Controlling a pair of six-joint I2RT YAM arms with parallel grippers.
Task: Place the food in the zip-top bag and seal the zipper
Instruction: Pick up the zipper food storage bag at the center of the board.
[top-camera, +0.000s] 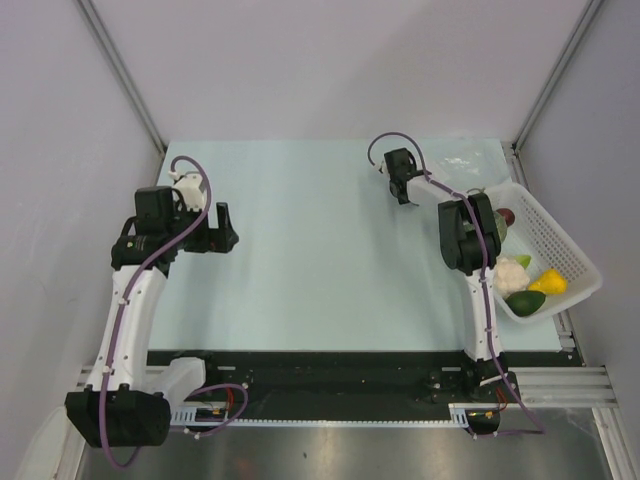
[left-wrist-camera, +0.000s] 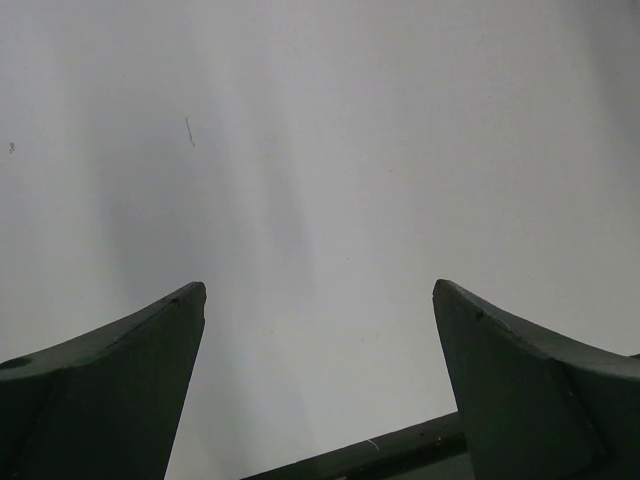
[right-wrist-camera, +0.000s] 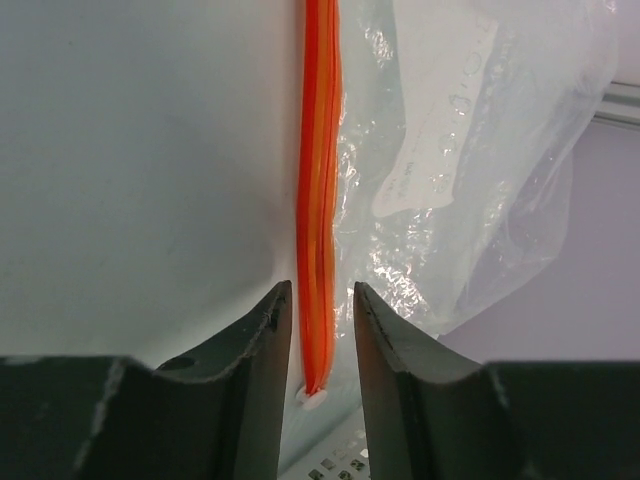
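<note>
Nothing is packed yet, by my reading. The food (top-camera: 512, 275) lies in the basket (top-camera: 572, 250) at the right edge of the top view: cream, yellow, dark green and lime pieces low in it, a dark red one higher up. The right arm crosses the basket's left side, so more pieces could be hidden there.

At mid-left, the left fingers (left-wrist-camera: 150, 340) are spread wide and hold nothing. Their wrist view shows only bare table (top-camera: 300, 250).

Farther up, at the upper right of the table, the right fingers (right-wrist-camera: 260, 340) straddle the lower end of the zipper (right-wrist-camera: 320, 150). They stand narrowly apart, with a sliver of gap on each side, so I judge they are not pinching it yet. The bag (right-wrist-camera: 440, 200) spreads to the right of the strip, flat and crinkled, with no food visible through it.

Getting the mouth open, loading every piece and sealing all remain.

I cannot tell whether the strip is pressed shut or parted. The bag's upper part runs off the frame. From above, the bag is barely visible against the pale table.
</note>
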